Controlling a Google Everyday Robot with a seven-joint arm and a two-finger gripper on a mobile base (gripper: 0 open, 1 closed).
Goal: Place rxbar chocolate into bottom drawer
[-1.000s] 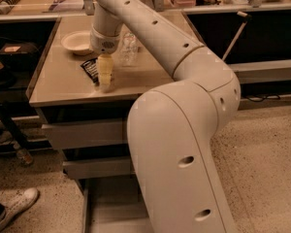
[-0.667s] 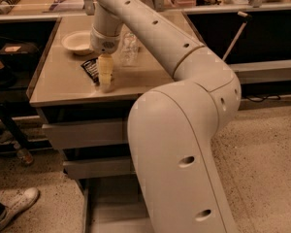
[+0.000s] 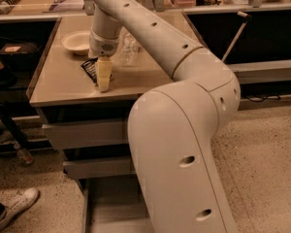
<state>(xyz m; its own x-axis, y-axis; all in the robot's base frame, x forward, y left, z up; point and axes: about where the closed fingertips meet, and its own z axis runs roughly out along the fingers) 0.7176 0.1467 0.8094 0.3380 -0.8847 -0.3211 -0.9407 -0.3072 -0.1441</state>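
Observation:
The rxbar chocolate (image 3: 89, 69) is a flat black wrapper lying on the tan counter (image 3: 63, 86), partly hidden behind my gripper. My gripper (image 3: 103, 83) points down at a tilt with its tip on or just above the counter at the bar's right edge. I cannot tell whether it touches the bar. The bottom drawer (image 3: 109, 205) is pulled out near the floor below the counter. Its grey floor shows, and my arm (image 3: 179, 144) hides its right part.
A white bowl (image 3: 77, 41) sits at the back left of the counter. A clear plastic bottle (image 3: 128, 50) stands right of my gripper. Two closed grey drawers (image 3: 82, 133) are above the open one. A person's white shoe (image 3: 17, 207) is at lower left.

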